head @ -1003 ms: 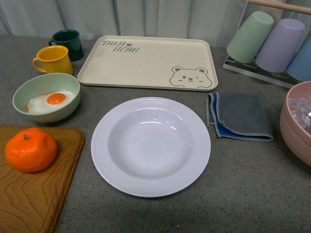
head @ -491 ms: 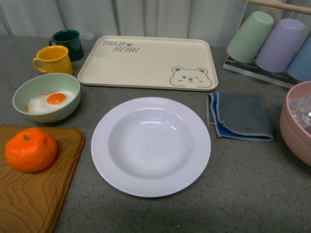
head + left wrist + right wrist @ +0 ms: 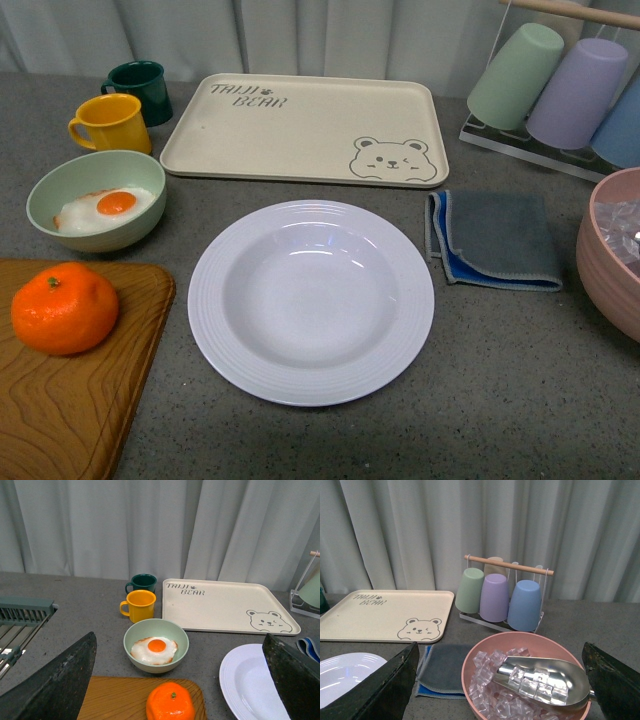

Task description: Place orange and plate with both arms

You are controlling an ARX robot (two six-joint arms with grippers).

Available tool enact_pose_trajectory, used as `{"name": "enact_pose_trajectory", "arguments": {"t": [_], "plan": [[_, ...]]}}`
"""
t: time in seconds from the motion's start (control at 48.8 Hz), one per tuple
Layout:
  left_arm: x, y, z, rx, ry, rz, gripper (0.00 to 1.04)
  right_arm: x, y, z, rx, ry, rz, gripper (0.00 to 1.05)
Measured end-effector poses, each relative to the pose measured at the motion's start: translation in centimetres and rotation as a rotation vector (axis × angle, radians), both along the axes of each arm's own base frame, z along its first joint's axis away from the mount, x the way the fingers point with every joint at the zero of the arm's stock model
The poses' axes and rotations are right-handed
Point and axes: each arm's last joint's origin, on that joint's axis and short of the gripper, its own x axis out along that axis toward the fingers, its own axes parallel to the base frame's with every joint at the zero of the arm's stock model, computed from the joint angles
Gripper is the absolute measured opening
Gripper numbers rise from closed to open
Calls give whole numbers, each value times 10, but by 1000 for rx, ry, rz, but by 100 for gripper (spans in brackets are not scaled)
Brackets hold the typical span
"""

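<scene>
Front view: a grey table point(image 3: 500, 390) with neither arm in sight. The white plate point(image 3: 311, 302) sits empty in the middle. The orange point(image 3: 64, 308) rests on a wooden board point(image 3: 70, 410) at the near left, well apart from the plate. Behind the board is a green bowl point(image 3: 40, 195) holding a fried egg; behind the plate lies a beige tray point(image 3: 290, 125). A folded cloth point(image 3: 495, 240) lies to the right of the plate.

Left wrist view: the left gripper point(image 3: 178, 635) is spread wide with nothing between its dark fingers point(image 3: 55, 680). Beyond them the orange point(image 3: 170, 705) sits on the board point(image 3: 115, 700), and the plate point(image 3: 250, 680) lies beside the board.

Right wrist view: the right gripper point(image 3: 500, 645) is likewise spread wide and empty. Beyond it are a pink bowl point(image 3: 520, 637) of ice with a metal scoop point(image 3: 540, 677), the cloth point(image 3: 445, 670), and the edge of the plate point(image 3: 345, 677).
</scene>
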Motion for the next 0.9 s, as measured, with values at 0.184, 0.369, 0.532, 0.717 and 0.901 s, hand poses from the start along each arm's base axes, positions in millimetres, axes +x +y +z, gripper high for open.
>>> {"name": "enact_pose_trajectory", "arguments": {"t": [0.184, 0.369, 0.532, 0.717, 0.901], "plan": [[0, 0, 0, 0, 0, 0, 98, 0, 0, 0, 0, 0, 0, 95], [0, 0, 0, 0, 0, 0, 98, 0, 0, 0, 0, 0, 0, 95], [0, 0, 0, 0, 0, 0, 98, 0, 0, 0, 0, 0, 0, 95], [3, 0, -6, -7, 170, 141, 98, 0, 0, 0, 0, 0, 0, 95], [29, -10, -10, -15, 333, 96, 98, 0, 0, 0, 0, 0, 0, 95]]}}
